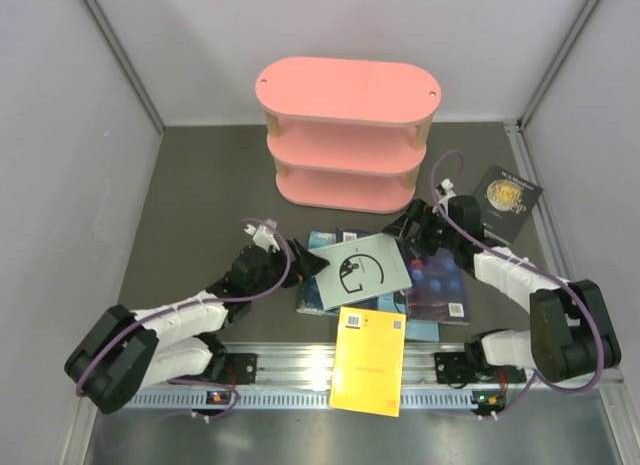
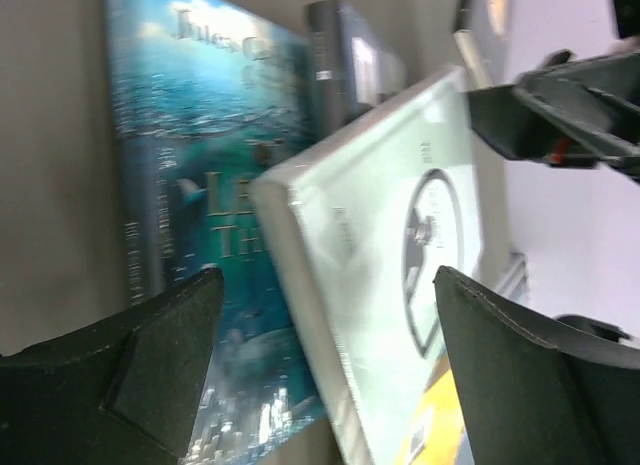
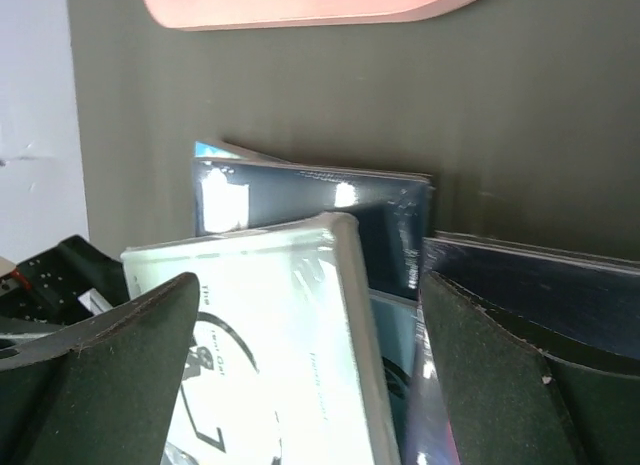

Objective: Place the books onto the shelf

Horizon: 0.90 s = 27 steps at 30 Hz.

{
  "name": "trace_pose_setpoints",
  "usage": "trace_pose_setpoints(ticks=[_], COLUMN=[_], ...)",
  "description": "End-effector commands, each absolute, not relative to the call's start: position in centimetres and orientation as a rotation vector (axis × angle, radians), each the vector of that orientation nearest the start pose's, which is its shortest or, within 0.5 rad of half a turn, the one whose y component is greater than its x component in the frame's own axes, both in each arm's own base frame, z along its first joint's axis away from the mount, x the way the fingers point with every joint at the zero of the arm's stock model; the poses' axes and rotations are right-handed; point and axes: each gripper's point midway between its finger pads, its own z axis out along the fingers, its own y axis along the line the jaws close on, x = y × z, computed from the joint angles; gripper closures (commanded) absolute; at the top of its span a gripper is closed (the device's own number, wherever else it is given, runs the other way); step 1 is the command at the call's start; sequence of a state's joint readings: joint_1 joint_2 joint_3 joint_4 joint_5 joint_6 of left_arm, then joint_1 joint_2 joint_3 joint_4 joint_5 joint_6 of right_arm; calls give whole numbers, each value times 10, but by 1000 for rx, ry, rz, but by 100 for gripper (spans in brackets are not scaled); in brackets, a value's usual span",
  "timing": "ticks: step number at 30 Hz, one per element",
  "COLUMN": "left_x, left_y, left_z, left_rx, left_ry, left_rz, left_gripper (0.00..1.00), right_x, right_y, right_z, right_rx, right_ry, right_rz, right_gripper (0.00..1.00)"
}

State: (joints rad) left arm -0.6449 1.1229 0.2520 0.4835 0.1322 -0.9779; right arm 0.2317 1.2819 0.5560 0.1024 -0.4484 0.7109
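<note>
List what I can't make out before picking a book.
Top view: the pile under the pale grey-green book is mostly covered; count unclear.
Left wrist: title of the teal book blurred, partly hidden by that pale book.
Right wrist: shelf cut off by the top edge.

Hovering low over the heap with the right gripper (image 3: 310, 285) spread wide, one dark finger (image 3: 110, 365) each side of the pale grey-green book (image 3: 270, 335) and nothing pinched between them. Right behind that, flat on the dark table (image 3: 520, 105), a glossy navy book (image 3: 330, 210) with a sliver of light blue cover (image 3: 213, 150) peeking out at its far corner, plus another dark blue book (image 3: 545, 275) partly hidden by the right-hand finger. Up at the top edge, beyond the books, the curved rim of the pink shelf (image 3: 300, 3).
</note>
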Motion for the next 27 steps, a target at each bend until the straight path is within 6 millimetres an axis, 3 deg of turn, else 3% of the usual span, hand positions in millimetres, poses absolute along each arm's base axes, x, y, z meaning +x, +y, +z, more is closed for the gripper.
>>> trace_pose_setpoints(ticks=[1, 8, 12, 15, 16, 19, 21, 25, 26, 27], left_x=[229, 226, 223, 218, 218, 214, 216, 220, 226, 223], left_y=[-257, -263, -274, -287, -292, -302, -306, -303, -305, -298], left_z=[132, 141, 125, 124, 130, 135, 144, 159, 178, 177], left_rx=[-216, -180, -177, -164, -160, -142, -127, -81, -60, -57], left_ry=[1982, 1962, 2010, 2006, 1978, 1964, 1948, 1962, 1933, 1994], left_rz=[-1304, -1354, -1389, -1442, -1473, -1524, -1541, -1458, -1442, -1379], left_gripper=[9, 17, 25, 38, 50, 72, 97, 100, 100, 100], right_x=[260, 247, 244, 243, 243, 241, 239, 236, 238, 238], right_y=[190, 207, 216, 219, 219, 218, 217, 210, 208, 199], right_z=[56, 42, 43, 45, 46, 49, 51, 58, 67, 68], right_rx=[281, 256, 238, 229, 226, 217, 208, 191, 177, 170], right_ry=[2451, 2484, 2487, 2485, 2482, 2481, 2483, 2486, 2463, 2492], right_rz=[1023, 1063, 1088, 1097, 1100, 1097, 1093, 1044, 1028, 950], right_gripper=[9, 12, 15, 17, 19, 22, 22, 17, 15, 12])
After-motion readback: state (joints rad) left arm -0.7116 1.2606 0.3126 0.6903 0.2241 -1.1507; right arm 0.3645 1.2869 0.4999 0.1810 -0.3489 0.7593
